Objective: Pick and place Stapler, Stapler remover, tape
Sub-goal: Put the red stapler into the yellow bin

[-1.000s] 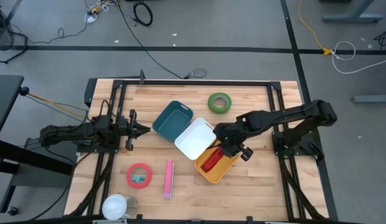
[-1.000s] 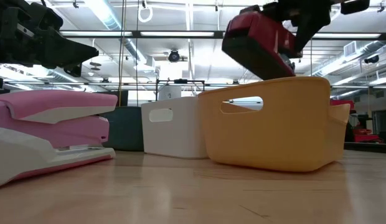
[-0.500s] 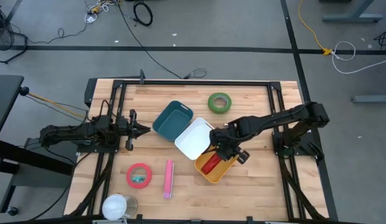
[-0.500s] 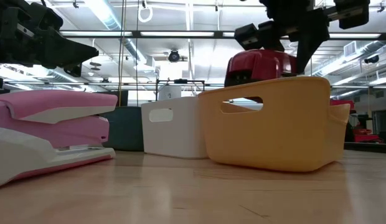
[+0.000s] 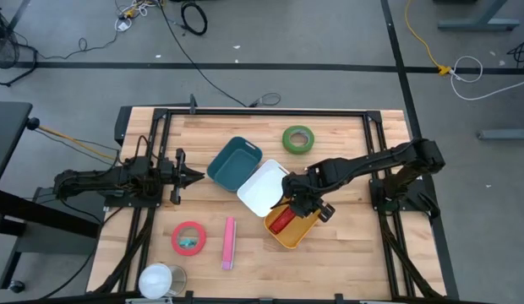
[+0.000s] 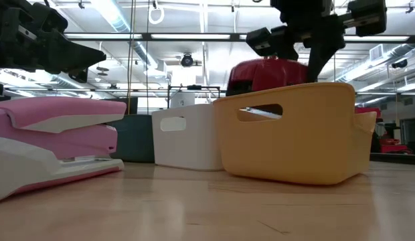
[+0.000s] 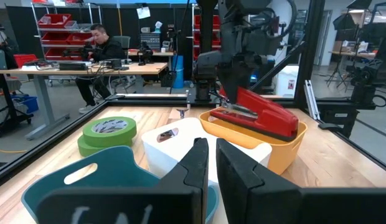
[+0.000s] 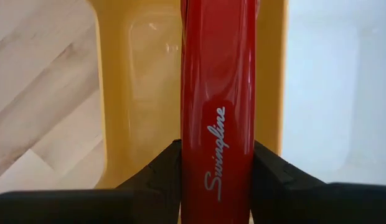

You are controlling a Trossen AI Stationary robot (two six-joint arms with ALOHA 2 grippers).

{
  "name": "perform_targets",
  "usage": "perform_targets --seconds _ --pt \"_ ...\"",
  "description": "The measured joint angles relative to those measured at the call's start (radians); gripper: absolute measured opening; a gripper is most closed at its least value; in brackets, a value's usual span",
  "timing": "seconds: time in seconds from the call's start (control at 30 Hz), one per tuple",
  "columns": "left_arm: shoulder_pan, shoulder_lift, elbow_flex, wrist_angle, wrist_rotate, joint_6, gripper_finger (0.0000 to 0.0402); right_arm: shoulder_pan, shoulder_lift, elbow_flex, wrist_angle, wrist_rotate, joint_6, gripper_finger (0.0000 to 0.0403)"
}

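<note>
— Over the yellow bin [image 5: 292, 226], just right of centre in the high view, what is the right gripper [image 5: 297, 203] doing?

— It is clamped on the red stapler [image 5: 283, 219], fingers pressed against both its sides, as the right wrist view shows. The stapler lies tilted in the bin, one end poking over the rim in the low view. So I judge the first item nearly placed, but not let go.

— And the other two things?

— Nothing lies in the white bin [image 5: 264, 187], which touches the yellow one at frame centre. The teal bin [image 5: 234, 162], to its upper left, looks bare. The green tape [image 5: 298, 138] sits on the table near the upper middle, well apart from the bins; a red tape [image 5: 188, 238] and a pink stapler [image 5: 228, 242] lie at lower left, untouched.

— So what remains?

— Releasing the stapler, then probably the staple remover and a tape roll into the other bins; which roll, I cannot say.

— The left arm?

— Its left gripper [image 5: 193, 176] waits at middle left, fingers nearly together, holding nothing.
</note>
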Motion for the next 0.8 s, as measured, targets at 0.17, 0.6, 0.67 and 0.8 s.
perform_targets --seconds 0.17,0.6,0.67,0.8 --pt "0.000 0.000 0.000 0.000 0.000 0.000 0.0037 -0.001 0.023 -0.002 0.008 0.001 -0.001 0.0126" --pt "0.000 0.000 0.000 0.000 0.000 0.000 0.0037 -0.012 0.083 -0.002 0.049 -0.001 -0.002 0.0127" --pt "0.000 0.000 0.000 0.005 0.000 0.000 0.0037 -0.015 0.090 -0.002 0.050 0.000 -0.002 0.0127" --pt "0.000 0.000 0.000 0.005 0.000 0.000 0.0037 -0.016 0.093 -0.002 0.049 0.002 -0.002 0.0127"
